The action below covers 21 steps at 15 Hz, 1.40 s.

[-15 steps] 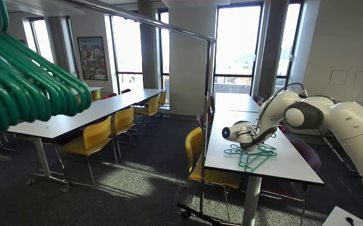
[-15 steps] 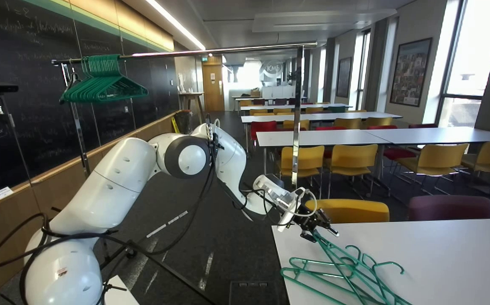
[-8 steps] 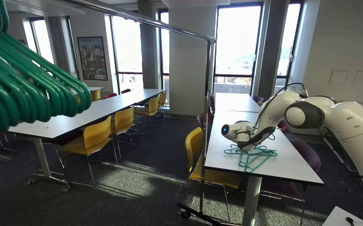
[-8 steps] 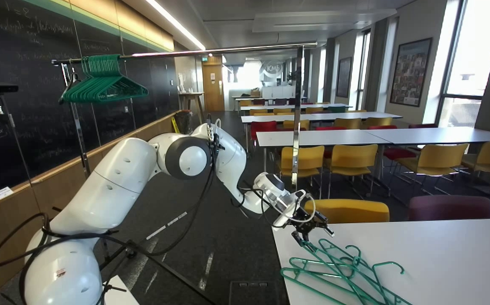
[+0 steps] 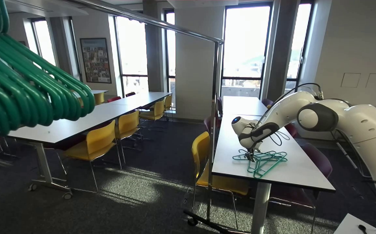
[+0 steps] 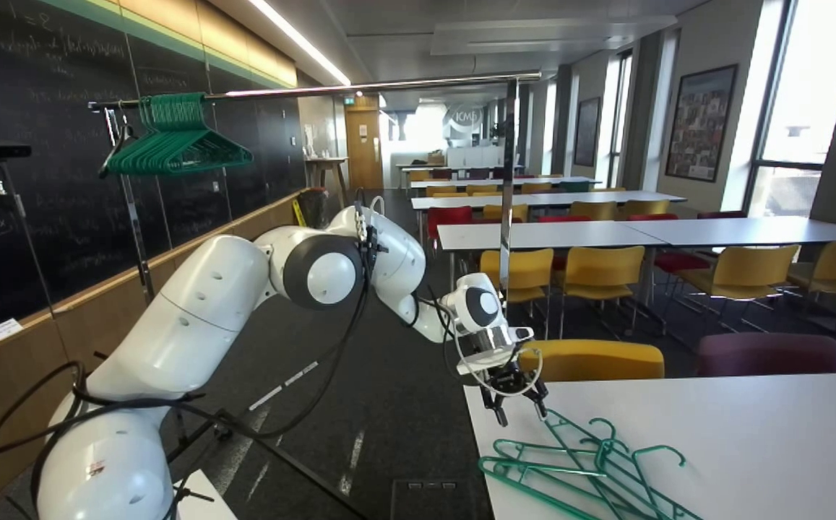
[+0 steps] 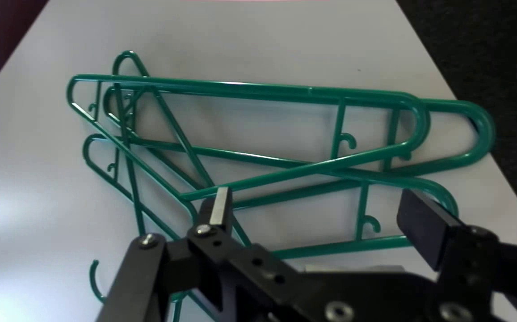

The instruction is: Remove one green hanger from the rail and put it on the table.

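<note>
The gripper (image 6: 522, 418) now points more steeply downward than before, jaws wide apart, holding nothing, near the green hanger (image 7: 249, 89), which lies overlapped with other hangers (image 7: 249, 157) on the table (image 6: 764, 433), where hooking an outline on withdrawal could drag several off its edge.

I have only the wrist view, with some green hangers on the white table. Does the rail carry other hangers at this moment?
Observer: Yes. In an exterior view, a dense bunch of green hangers hangs near one end of the rail.
Operator: I understand. Does anything stand beside the table which my picture does not show?
Observer: Yes. A yellow chair stands at its long side, partly under it.
</note>
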{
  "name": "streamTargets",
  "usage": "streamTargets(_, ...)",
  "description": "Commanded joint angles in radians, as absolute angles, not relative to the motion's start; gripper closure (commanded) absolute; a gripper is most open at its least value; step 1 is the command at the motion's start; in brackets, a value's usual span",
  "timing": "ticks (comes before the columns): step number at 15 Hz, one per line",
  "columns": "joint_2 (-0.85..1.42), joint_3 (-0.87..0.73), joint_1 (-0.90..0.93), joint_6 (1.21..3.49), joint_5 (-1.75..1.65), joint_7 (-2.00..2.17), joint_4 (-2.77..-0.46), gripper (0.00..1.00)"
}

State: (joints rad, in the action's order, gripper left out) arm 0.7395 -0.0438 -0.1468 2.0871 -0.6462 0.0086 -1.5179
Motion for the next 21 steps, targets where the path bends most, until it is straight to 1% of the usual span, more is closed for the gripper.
streamTargets(1, 0.699, -0.027, -0.196, 2.051, -0.412, -0.156, -1.49, 0.0)
streamTargets(6, 0.579, 0.014, -0.225, 2.006, -0.099, -0.286, -1.528, 0.0)
streamTargets(8, 0.471, 0.029, -0.217, 2.071, -0.02, -0.311, -1.615, 0.0)
streamTargets(11, 0.328, 0.02, -0.17, 2.173, -0.055, -0.353, -1.727, 0.0)
streamTargets(17, 0.025, 0.004, -0.075, 2.335, -0.248, -0.339, -1.987, 0.0)
streamTargets(19, -0.081, 0.01, -0.053, 2.358, -0.277, -0.334, -2.077, 0.0)
streamTargets(21, -0.182, 0.018, -0.03, 2.319, -0.229, -0.366, -2.146, 0.0)
